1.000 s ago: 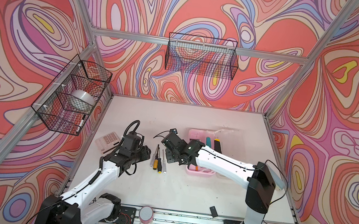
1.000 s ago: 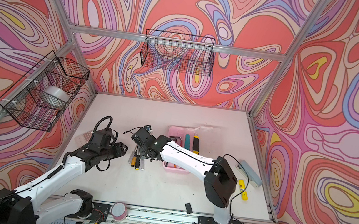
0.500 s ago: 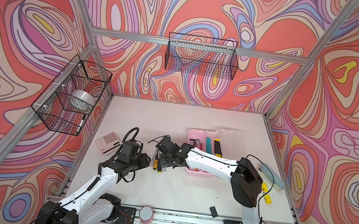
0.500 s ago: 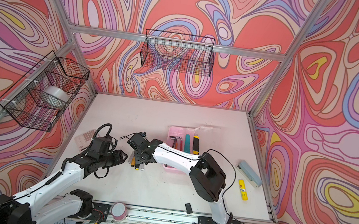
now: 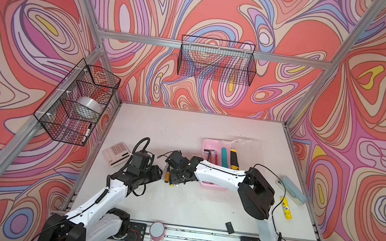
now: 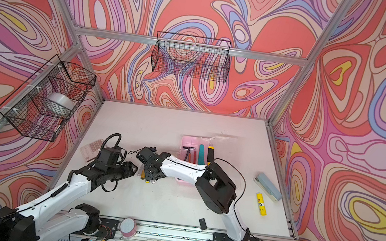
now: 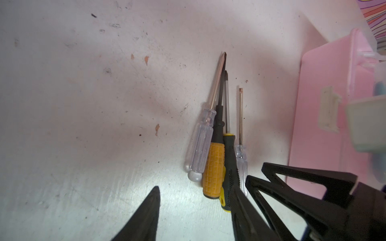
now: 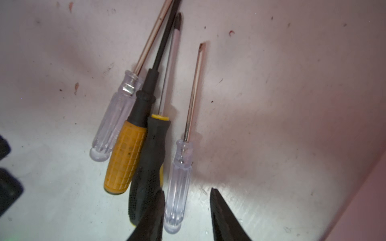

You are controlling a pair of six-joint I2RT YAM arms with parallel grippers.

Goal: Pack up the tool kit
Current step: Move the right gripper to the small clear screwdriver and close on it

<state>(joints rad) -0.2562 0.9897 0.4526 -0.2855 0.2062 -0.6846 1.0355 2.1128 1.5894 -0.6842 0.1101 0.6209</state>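
Four screwdrivers (image 8: 125,156) are lying together on the white table (image 5: 180,129), just beside the open pink box (image 5: 209,145). The right gripper (image 8: 186,191) is straddling the slim clear-handled screwdriver (image 8: 179,177), jaws apart. The left gripper (image 5: 158,172) is standing open nearby. Bare table is stretching toward the back wall.

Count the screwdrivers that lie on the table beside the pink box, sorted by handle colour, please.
Clear-handled screwdrivers: 2
Orange-handled screwdriver: 1
Black-and-yellow-handled screwdriver: 1
Total: 4
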